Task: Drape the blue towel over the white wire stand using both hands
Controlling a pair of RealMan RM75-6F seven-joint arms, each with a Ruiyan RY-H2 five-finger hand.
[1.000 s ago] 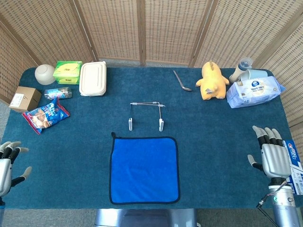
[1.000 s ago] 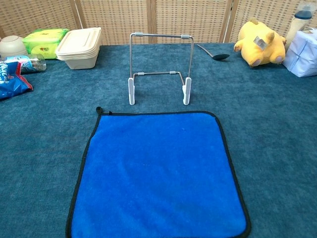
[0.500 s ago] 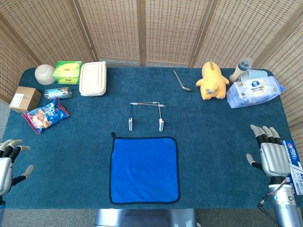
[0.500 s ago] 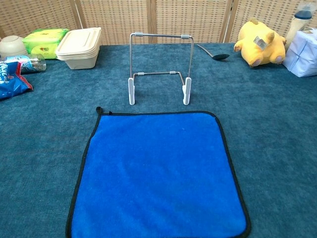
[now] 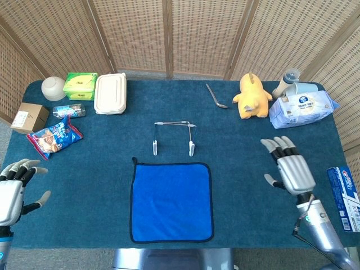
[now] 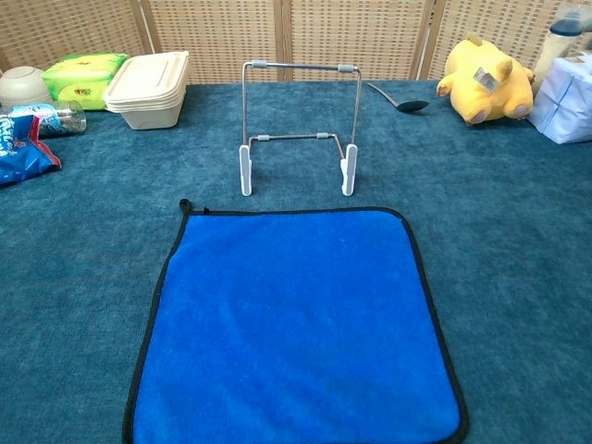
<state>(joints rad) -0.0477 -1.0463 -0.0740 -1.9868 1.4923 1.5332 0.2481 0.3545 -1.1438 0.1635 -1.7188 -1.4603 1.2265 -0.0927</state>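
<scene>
The blue towel (image 5: pixel 171 201) (image 6: pixel 296 322) lies flat and square on the table's near middle, with a small loop at its far left corner. Just behind it stands the white wire stand (image 5: pixel 173 136) (image 6: pixel 298 125), upright and bare. My left hand (image 5: pixel 14 191) hovers at the table's left front edge, fingers spread, holding nothing. My right hand (image 5: pixel 289 167) is over the table's right side, well right of the towel, fingers spread and empty. Neither hand appears in the chest view.
Back left: a white bowl (image 5: pixel 54 88), green pack (image 5: pixel 80 85), lidded food box (image 5: pixel 110 93), cardboard box (image 5: pixel 29 117), small bottle (image 5: pixel 70 110), snack bag (image 5: pixel 54 136). Back right: spoon (image 5: pixel 216 97), yellow plush toy (image 5: pixel 252 96), wipes pack (image 5: pixel 302 109), bottle (image 5: pixel 286 82). A blue packet (image 5: pixel 343 198) lies at the right edge.
My right hand has moved left and forward from the right edge onto the table. My left hand has shifted slightly right and up. Towel and stand are unmoved.
</scene>
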